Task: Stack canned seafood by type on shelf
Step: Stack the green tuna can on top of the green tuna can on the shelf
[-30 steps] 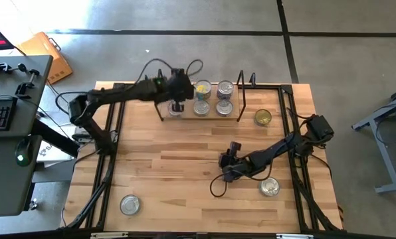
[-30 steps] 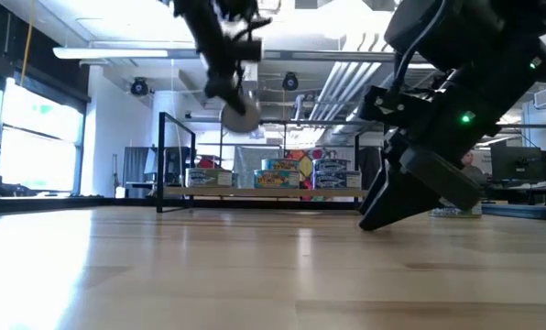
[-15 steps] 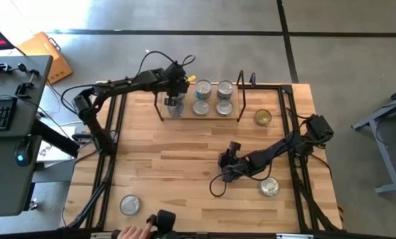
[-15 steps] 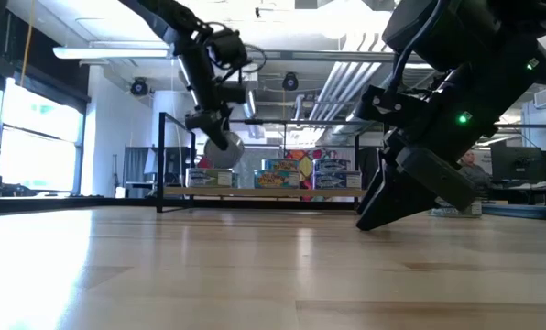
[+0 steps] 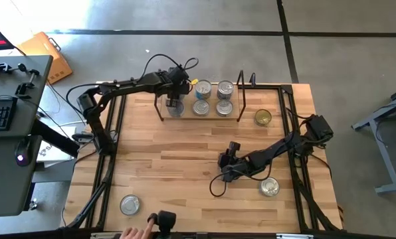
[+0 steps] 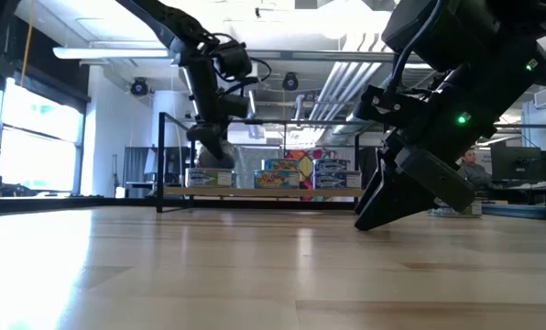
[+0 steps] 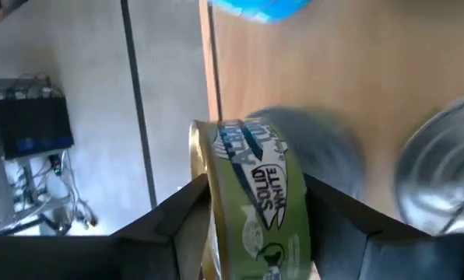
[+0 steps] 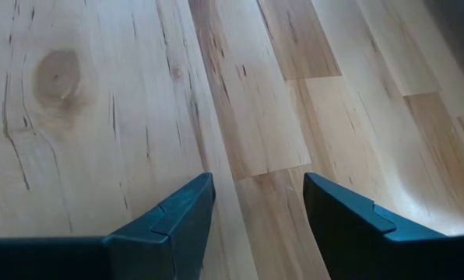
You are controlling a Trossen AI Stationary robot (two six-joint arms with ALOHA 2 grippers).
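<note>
Where concrete floor [image 5: 185,16] surrounds it, the wooden table [image 5: 178,172] bears scattered tins [image 5: 130,204].

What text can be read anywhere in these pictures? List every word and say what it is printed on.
"SOLID WHITE": on the green label of the can between the left gripper's fingers, left wrist view.
"ALB...": larger letters above that on the same label, cut off at the curve.
Labels on the cans on the shelf, low view: colourful but too small to read.
Loose cans on the table: no readable text.
</note>
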